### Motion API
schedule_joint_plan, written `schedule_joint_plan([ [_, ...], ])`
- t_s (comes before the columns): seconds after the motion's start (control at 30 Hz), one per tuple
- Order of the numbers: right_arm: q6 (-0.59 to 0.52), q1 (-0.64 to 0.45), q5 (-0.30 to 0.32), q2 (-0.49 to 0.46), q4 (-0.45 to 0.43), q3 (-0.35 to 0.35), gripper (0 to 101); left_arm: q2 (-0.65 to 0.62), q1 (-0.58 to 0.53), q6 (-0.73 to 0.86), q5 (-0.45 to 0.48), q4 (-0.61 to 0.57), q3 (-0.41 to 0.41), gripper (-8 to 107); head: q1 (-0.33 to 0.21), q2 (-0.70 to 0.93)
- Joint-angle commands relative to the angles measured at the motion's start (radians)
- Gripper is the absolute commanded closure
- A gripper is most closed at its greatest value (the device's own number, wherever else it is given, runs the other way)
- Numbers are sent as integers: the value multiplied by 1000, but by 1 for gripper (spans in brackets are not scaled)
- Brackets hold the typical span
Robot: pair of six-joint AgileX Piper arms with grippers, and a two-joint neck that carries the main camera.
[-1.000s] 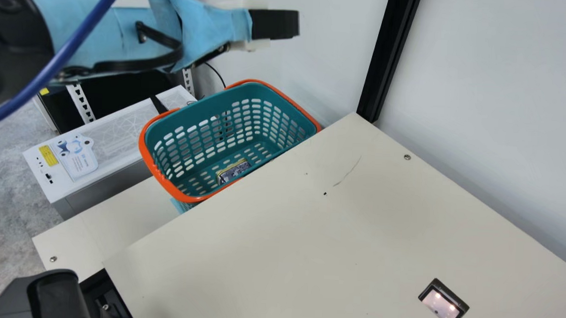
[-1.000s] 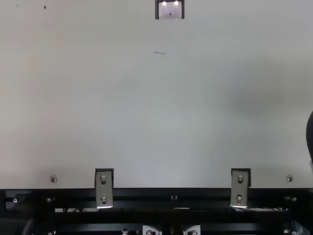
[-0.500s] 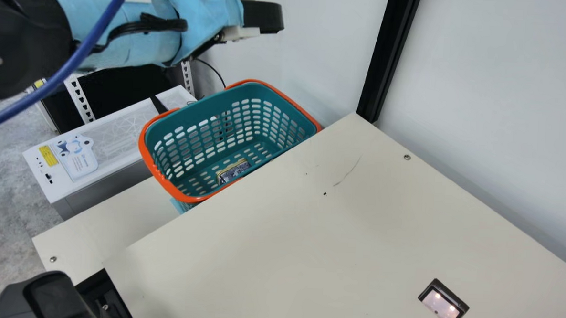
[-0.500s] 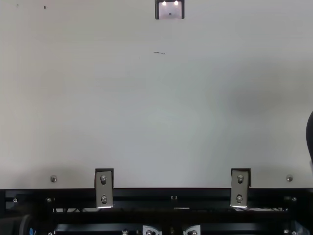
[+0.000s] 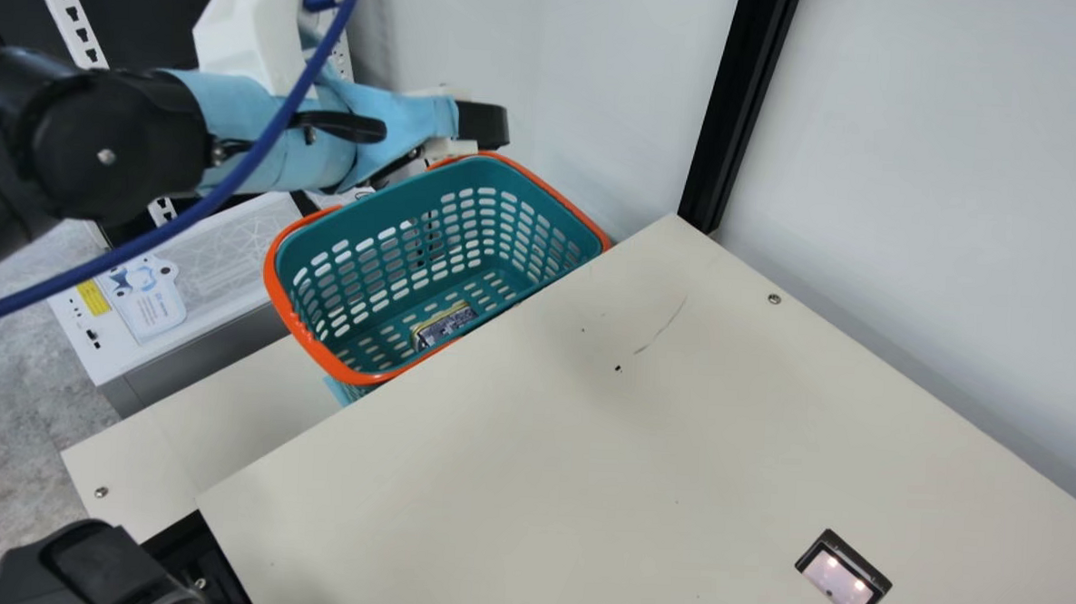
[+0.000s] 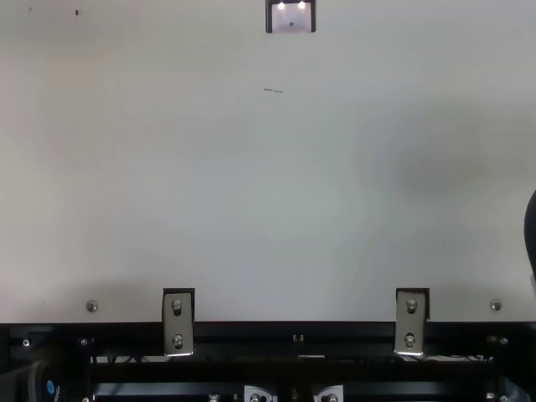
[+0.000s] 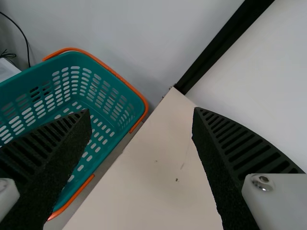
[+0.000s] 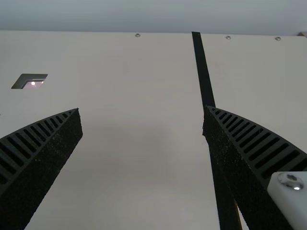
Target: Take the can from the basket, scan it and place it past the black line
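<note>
My left gripper (image 5: 484,125) is in the air at the back rim of the teal basket (image 5: 387,232) in the main view. In the left wrist view my left gripper (image 7: 141,112) has its fingers wide apart with nothing between them, the basket (image 7: 108,91) partly behind one finger. A can with a dark patterned side (image 5: 444,323) lies on the basket floor, partly hidden by the near rim. My right gripper (image 8: 142,112) is open and empty over the table, one finger overlapping the black line (image 8: 204,76). The scanner window (image 5: 844,577) is set in the table.
The cream table (image 5: 585,467) has its left edge beside the basket. A black post (image 5: 737,111) stands at the table's back corner against the wall. A white box-shaped device (image 5: 222,252) is left of the basket, and a blue cable (image 5: 263,140) hangs across my left arm.
My left arm first drew back a little to the left, then came down toward the basket's back rim, its fingers staying open. The basket and the can have not moved.
</note>
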Motion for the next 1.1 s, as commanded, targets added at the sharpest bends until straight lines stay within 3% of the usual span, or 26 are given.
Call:
schedule_joint_plan([
  [0.0,0,0,0,0,0,0,0,22,36,111,-2,-49,-1,9,-59,31],
  [0.3,0,0,0,0,0,0,0,127,171,440,76,-200,-73,9,-59,31],
  [0.6,0,0,0,0,0,0,0,230,314,724,198,-274,-182,9,-59,31],
  [0.83,0,0,0,0,0,0,0,307,380,872,256,-291,-231,9,-59,31],
  [1.07,0,0,0,0,0,0,0,357,383,956,273,-282,-220,9,-59,31],
])
